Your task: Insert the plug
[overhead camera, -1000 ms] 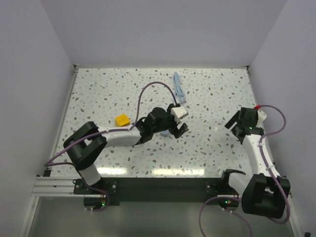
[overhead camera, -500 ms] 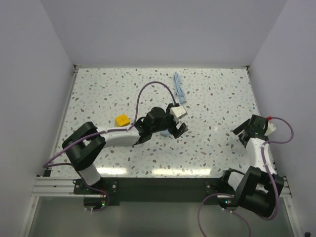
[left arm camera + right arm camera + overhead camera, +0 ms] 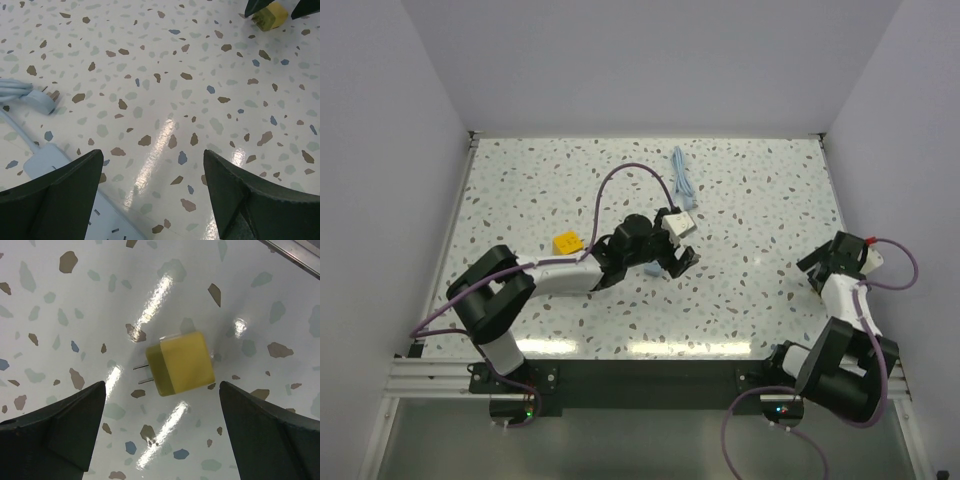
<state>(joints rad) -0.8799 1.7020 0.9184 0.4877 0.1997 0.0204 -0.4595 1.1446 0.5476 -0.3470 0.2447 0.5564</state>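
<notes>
Plainly, left fingers (image 3: 50, 200) and right fingers (image 3: 60, 430) gape empty — one plug (image 3: 182, 362) between the latter.

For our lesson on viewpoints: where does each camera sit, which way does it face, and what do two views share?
Top external: above and behind the bases, looking down on the table; both arms show.
Left wrist: on the left arm, looking low across the table; the open left gripper frames the bottom.
Right wrist: on the right arm, looking down at the yellow plug; the open right gripper flanks it.
Shared: both wrist views show that plug; top and left wrist show the power strip.
</notes>
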